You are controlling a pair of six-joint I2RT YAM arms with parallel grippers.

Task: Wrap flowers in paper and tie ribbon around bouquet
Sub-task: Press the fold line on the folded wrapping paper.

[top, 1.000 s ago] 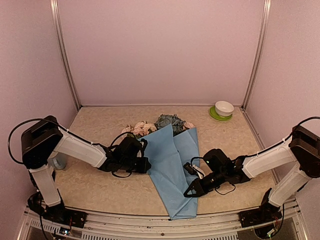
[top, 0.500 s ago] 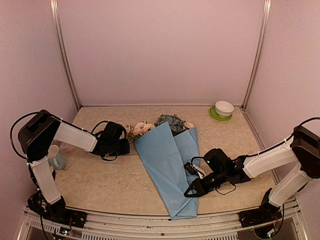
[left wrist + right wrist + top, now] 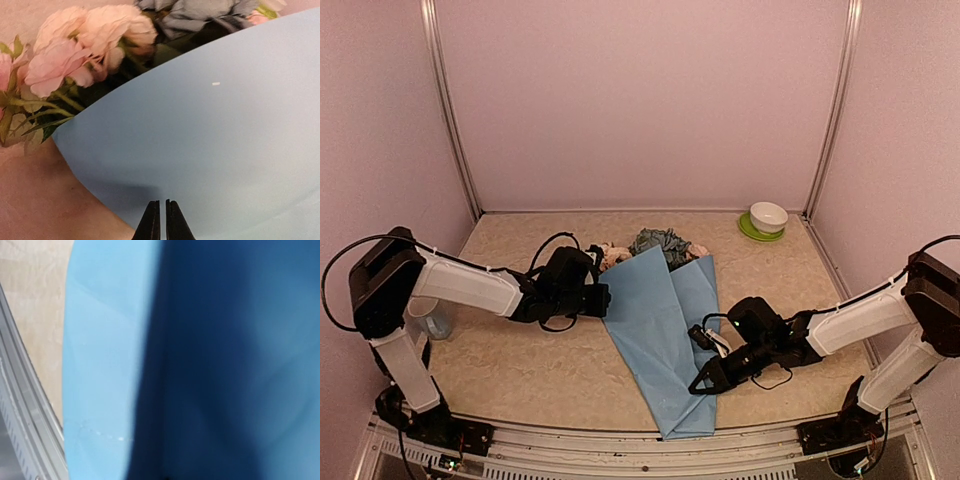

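The light blue paper (image 3: 660, 320) lies folded into a cone over the flowers (image 3: 645, 243), making the bouquet; pink and blue-grey blooms stick out at its far end. From the left wrist, the pink blooms (image 3: 85, 42) show beyond the paper (image 3: 210, 130). My left gripper (image 3: 601, 299) is at the paper's left edge. Its fingertips (image 3: 160, 220) are almost together over the sheet, with nothing visible between them. My right gripper (image 3: 704, 379) is shut at the paper's right edge. The paper's darker side (image 3: 225, 365) fills the right wrist view and hides the fingers. The ribbon is out of view.
A white bowl (image 3: 768, 216) on a green saucer (image 3: 748, 231) stands at the back right corner. A clear cup (image 3: 432, 317) stands by the left arm's base. Pink walls enclose the table, and a metal rail (image 3: 620, 438) runs along its near edge.
My left gripper swung left, away from the paper, then came back to its left edge with narrower jaws. The paper's left flap shifted a little. The right arm has not moved.
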